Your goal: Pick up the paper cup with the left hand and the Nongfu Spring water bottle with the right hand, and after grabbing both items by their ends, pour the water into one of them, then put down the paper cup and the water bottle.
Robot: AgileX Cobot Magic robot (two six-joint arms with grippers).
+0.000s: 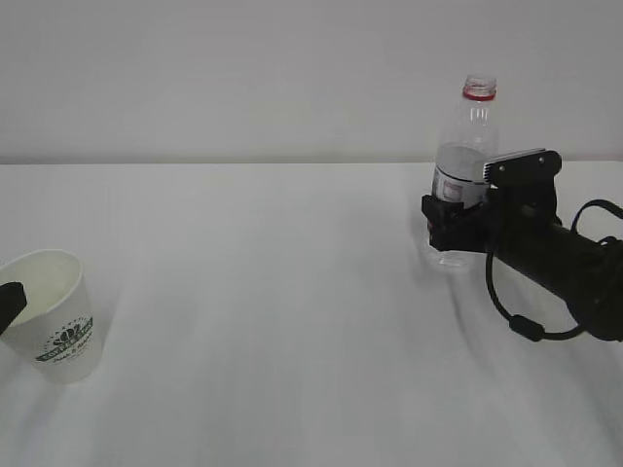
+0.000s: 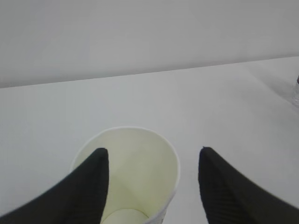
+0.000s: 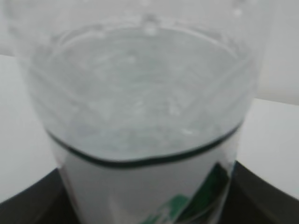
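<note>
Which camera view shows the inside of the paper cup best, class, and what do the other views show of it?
The left wrist view: it looks down into the paper cup, showing its cream inside and bottom. The exterior view shows the cup's printed side and rim from outside at the table's left edge. The right wrist view shows none of it.

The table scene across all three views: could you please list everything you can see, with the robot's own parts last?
paper cup: one, white with green logo, cream inside, near left, upright.
water bottle: one, clear, red neck ring, uncapped, far right, upright.
water: clear, inside the bottle.
table: one, white.
wall: pale grey, behind.
left gripper: black, both fingers outside the cup, near its rim.
right gripper: black with grey plate, around the bottle's lower body.
</note>
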